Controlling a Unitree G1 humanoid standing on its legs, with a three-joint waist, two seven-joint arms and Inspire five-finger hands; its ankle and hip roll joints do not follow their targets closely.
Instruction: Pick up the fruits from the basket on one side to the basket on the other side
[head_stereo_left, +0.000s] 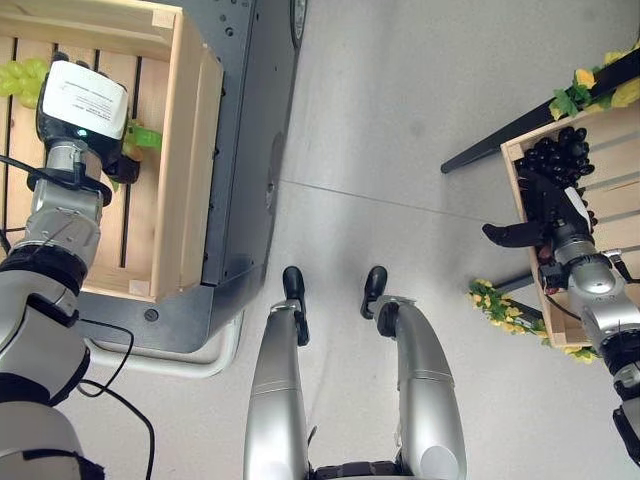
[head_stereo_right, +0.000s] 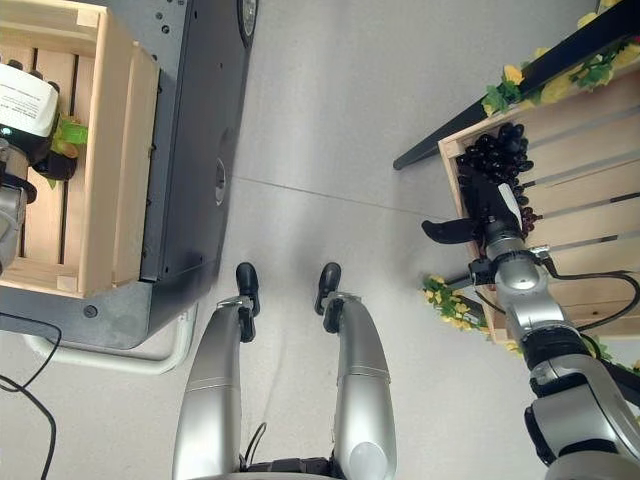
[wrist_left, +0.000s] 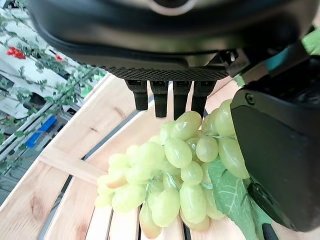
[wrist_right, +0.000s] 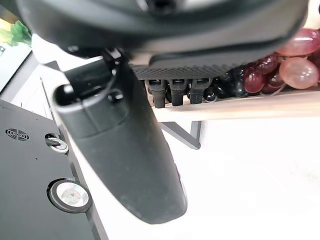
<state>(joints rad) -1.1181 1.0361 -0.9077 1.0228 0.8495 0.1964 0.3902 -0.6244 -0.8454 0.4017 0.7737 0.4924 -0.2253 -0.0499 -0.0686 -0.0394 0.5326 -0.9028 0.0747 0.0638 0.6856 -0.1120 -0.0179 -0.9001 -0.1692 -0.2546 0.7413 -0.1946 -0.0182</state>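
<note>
A bunch of green grapes with a leaf lies on the slats of the left wooden crate. My left hand hovers right over it, fingers straight and the thumb against the bunch's side. On the right, dark grapes sit in the corner of the right wooden crate. Reddish ones lie beside them. My right hand rests open at that bunch, its thumb sticking out past the crate's rim.
The left crate stands on a dark metal platform. A black stand leg runs out from under the right crate. Yellow and green artificial flowers hang along that crate's edge. Grey floor lies between the crates.
</note>
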